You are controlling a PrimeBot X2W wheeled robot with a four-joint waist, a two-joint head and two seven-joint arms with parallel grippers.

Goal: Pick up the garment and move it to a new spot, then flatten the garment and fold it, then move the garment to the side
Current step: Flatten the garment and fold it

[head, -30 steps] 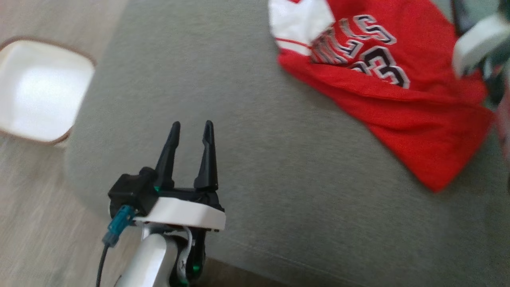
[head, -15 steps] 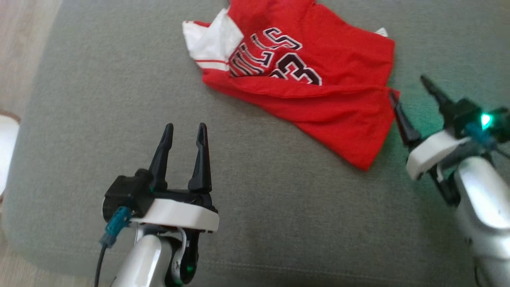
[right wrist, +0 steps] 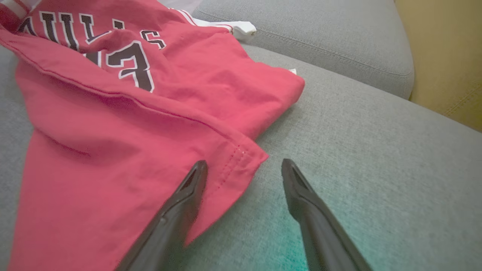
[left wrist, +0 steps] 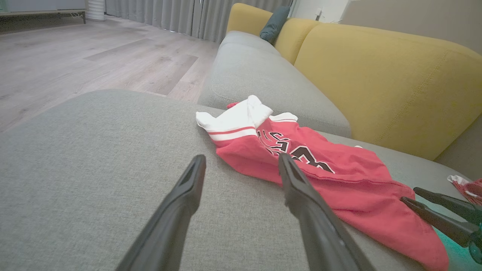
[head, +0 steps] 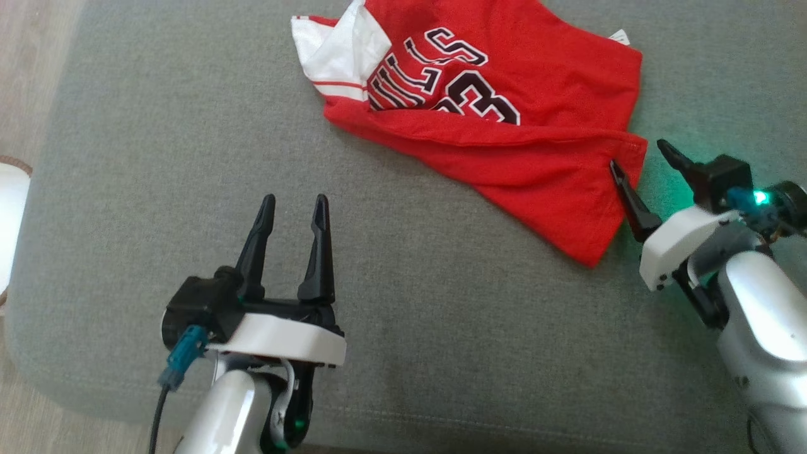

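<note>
The garment (head: 504, 126) is lying crumpled on the grey seat cushion (head: 441, 315), toward 12 to 1 o'clock of the head view, with one white sleeve bunching at its 10 o'clock end and the black lettering partly tucking under a fold (the word is showing more clearly than the "23"). Its plain red hem is trailing down toward 4 o'clock.

The left gripper (head: 293, 200) is hanging at 7 o'clock over bare cushion, well apart from the garment, its two dark fingers spreading wide and carrying nothing.

The right gripper (head: 637, 154) is reaching in from 4 o'clock with its fingers also parted and the garment's hem corner lying ungripped between them. One finger is pointing across the stitched hem corner of the garment while the other is pointing over bare cushion just beside it; whether the first is touching the cloth I cannot tell. A green glow is falling on the cushion below it.

In the left wrist view a yellow backrest (left wrist: 376, 75) is rising behind the seat, and a smaller red garment (left wrist: 465, 186) is peeking in at 4 o'clock.
</note>
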